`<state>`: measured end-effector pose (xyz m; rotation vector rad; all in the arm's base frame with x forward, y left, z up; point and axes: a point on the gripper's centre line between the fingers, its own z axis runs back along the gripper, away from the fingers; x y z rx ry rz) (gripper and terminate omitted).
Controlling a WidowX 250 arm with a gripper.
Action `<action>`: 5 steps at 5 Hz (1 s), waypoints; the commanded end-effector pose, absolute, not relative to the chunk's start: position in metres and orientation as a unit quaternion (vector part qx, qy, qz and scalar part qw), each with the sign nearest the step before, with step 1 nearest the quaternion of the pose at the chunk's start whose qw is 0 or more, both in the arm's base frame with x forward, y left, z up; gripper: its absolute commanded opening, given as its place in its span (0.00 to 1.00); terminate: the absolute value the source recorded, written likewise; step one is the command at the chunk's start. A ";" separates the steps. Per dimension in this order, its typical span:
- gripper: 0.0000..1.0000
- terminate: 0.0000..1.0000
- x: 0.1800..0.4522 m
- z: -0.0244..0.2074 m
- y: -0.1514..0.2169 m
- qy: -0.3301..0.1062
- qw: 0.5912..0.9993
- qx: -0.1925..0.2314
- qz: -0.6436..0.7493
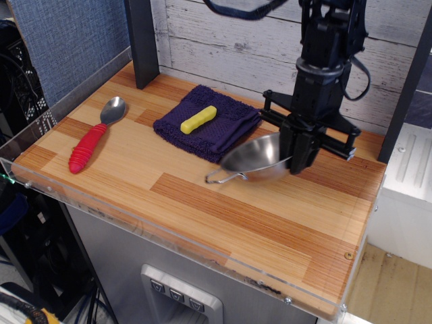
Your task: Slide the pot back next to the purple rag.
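The shiny steel pot (253,158) is tilted, held up by its right rim above the wooden table. A wire loop handle (219,178) sticks out at its front left. My black gripper (297,156) comes down from above and is shut on the pot's right rim. The pot's left edge is close to the front corner of the dark purple rag (206,125). The rag lies flat at the back middle of the table.
A small yellow oblong piece (198,119) lies on the rag. A red-handled metal spoon (94,138) lies at the left. A dark post (141,42) stands at the back left. The table's front has a clear plastic lip (169,237).
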<state>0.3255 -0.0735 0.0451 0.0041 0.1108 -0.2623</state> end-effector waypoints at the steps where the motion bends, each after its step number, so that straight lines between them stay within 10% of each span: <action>1: 0.00 0.00 0.335 0.045 -0.069 0.026 0.992 -0.022 -0.125; 2: 0.00 0.00 0.336 0.042 -0.076 0.021 0.987 -0.057 -0.147; 3: 1.00 0.00 0.332 0.044 -0.082 0.019 0.981 -0.085 -0.175; 5: 1.00 0.00 0.327 0.064 -0.082 -0.009 0.975 -0.110 -0.194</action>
